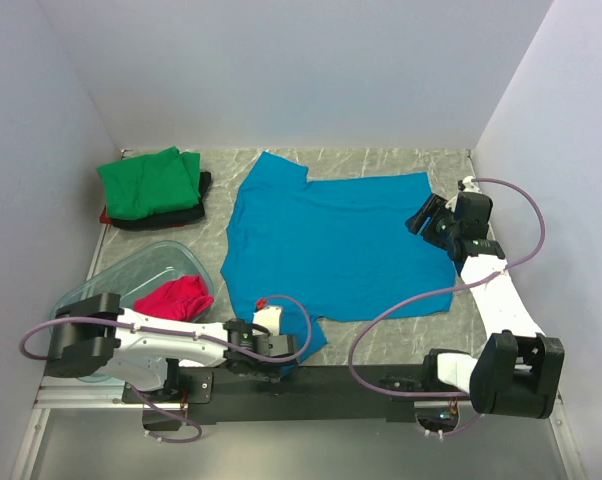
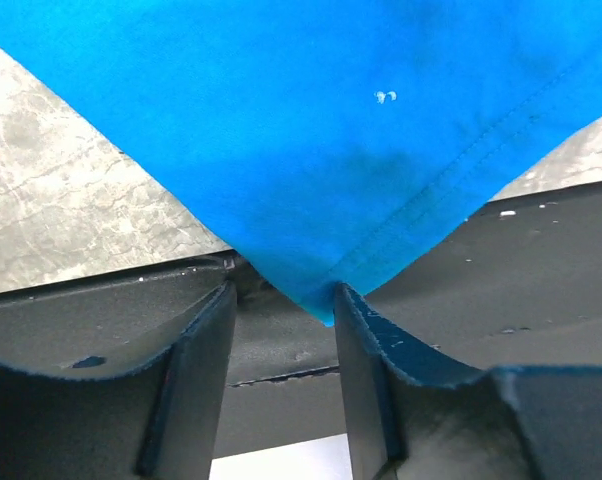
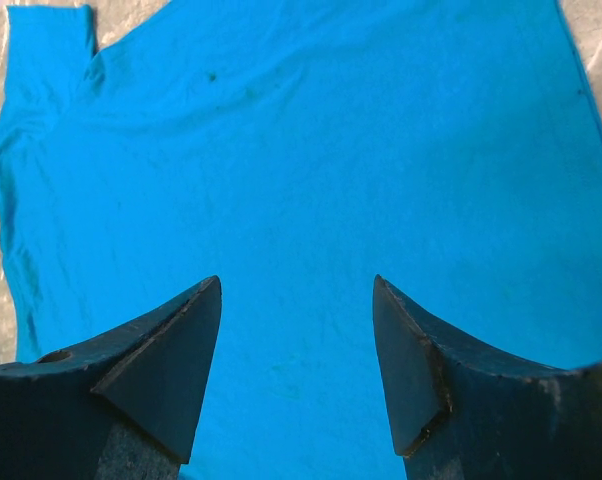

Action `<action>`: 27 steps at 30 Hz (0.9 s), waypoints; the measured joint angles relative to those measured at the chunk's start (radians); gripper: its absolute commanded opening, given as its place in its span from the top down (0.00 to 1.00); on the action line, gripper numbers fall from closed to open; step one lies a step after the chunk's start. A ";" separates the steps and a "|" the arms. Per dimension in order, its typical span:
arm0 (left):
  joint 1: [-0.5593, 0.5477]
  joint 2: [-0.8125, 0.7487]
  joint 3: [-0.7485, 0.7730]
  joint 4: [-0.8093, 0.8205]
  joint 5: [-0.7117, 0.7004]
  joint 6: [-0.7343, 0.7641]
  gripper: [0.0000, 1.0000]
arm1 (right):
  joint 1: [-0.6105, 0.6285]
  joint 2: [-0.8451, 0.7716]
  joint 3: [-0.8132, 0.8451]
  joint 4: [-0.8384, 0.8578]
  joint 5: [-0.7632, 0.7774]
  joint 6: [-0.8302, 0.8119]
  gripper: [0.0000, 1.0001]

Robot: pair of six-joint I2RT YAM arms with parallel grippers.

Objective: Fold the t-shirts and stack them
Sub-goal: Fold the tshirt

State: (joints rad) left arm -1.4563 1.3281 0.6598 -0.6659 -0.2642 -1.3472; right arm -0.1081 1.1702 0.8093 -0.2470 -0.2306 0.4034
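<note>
The grey marbled table (image 1: 381, 165) fills the middle of the top view, its near edge hidden behind a dark mounting strip (image 1: 361, 378) and the arm bases.

The blue t-shirt (image 1: 331, 245) is the largest item. It lies spread flat at the centre of the frame, one sleeve reaching toward the upper middle. Its lower left corner hangs onto the strip and is partly covered by the left arm's wrist.

The clear plastic bin (image 1: 141, 265) sits at the lower left. Its near side is cut off from sight by the left arm.

In the upper left, the green t-shirt (image 1: 146, 182) lies folded on top of a black t-shirt (image 1: 199, 200), of which only the right and lower edges show. A thin red sliver peeks out at the left edge of that pile; what it belongs to cannot be told.

The magenta-red t-shirt (image 1: 173, 297) is bunched inside the bin, its lower part hidden by the arm.

The right gripper (image 3: 296, 285) stands over the blue t-shirt's right edge with jaws wide apart, holding nothing.

The left gripper (image 2: 284, 290) is hard to make out from above. Its wrist view shows the jaws apart, the shirt's corner tip lying between them against the right-hand one, unpinched.
</note>
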 measured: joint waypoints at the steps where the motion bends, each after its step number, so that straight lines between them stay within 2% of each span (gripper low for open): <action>1: -0.001 0.013 0.011 -0.012 -0.001 0.003 0.53 | -0.002 -0.002 0.000 0.000 -0.001 0.000 0.31; 5: -0.010 0.067 0.055 -0.051 -0.009 0.025 0.52 | -0.007 -0.009 -0.006 0.001 -0.005 -0.001 0.31; 8: -0.023 0.110 0.091 -0.081 -0.019 0.030 0.62 | -0.015 -0.013 -0.018 -0.001 -0.011 -0.001 0.31; 9: -0.029 0.127 0.107 -0.093 -0.025 0.038 0.70 | -0.017 -0.013 -0.019 -0.001 -0.015 -0.001 0.31; 11: -0.041 0.159 0.135 -0.094 -0.036 0.048 0.78 | -0.021 -0.014 -0.019 0.000 -0.020 -0.001 0.31; 12: -0.046 0.171 0.149 -0.098 -0.040 0.053 0.87 | -0.024 -0.014 -0.019 0.000 -0.023 -0.002 0.31; 14: -0.053 0.185 0.164 -0.094 -0.043 0.058 0.99 | -0.029 -0.016 -0.019 0.000 -0.024 -0.004 0.31; 22: -0.051 0.178 0.165 -0.090 -0.056 0.052 0.99 | -0.050 -0.032 -0.030 -0.005 -0.026 -0.008 0.31; 27: 0.047 0.139 0.130 0.021 -0.101 0.076 0.99 | -0.052 -0.038 -0.030 -0.012 -0.014 -0.014 0.31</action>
State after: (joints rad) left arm -1.4094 1.4673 0.7898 -0.6449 -0.3656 -1.2709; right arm -0.1600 1.1320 0.7795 -0.2588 -0.2447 0.3897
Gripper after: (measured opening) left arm 0.013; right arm 0.688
